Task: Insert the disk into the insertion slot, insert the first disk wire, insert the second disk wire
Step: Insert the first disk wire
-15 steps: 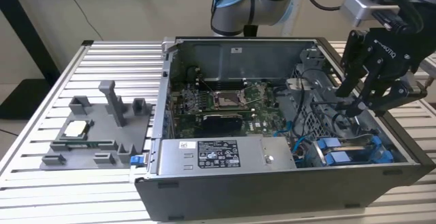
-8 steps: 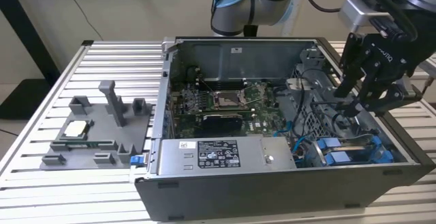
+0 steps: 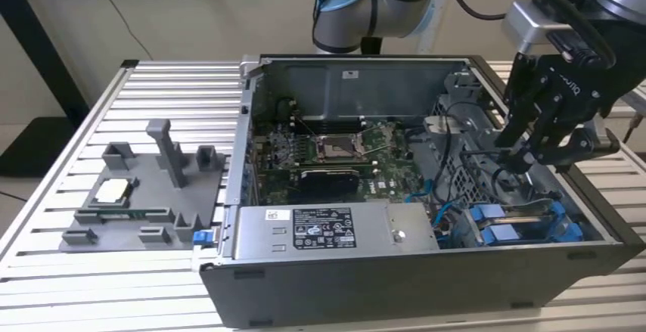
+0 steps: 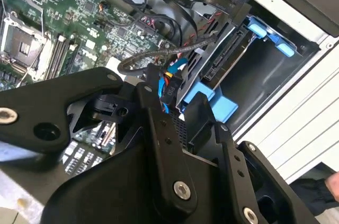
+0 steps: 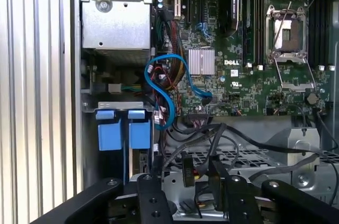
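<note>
While you watch the exterior view, you see the open computer case (image 3: 404, 287) standing on a ribbed aluminium table (image 3: 172, 90). A beige wall (image 3: 232, 7) rises behind it, and a grey parts fixture (image 3: 141, 196) sits on the slats to the exterior view's left. The gripper (image 3: 525, 158) hangs inside the case above the disk (image 3: 510, 234).

In the second wrist view, you find the disk (image 4: 225, 57) seated in the insertion slot (image 4: 254, 70), framed by its blue carrier. The gripper (image 4: 177, 94) has its fingers spread, with a black cable connector (image 4: 169, 86) between them.

In the first wrist view, the gripper (image 5: 185, 176) hovers beside the green motherboard (image 5: 249, 81), and the table slats (image 5: 37, 75) run alongside the case.
</note>
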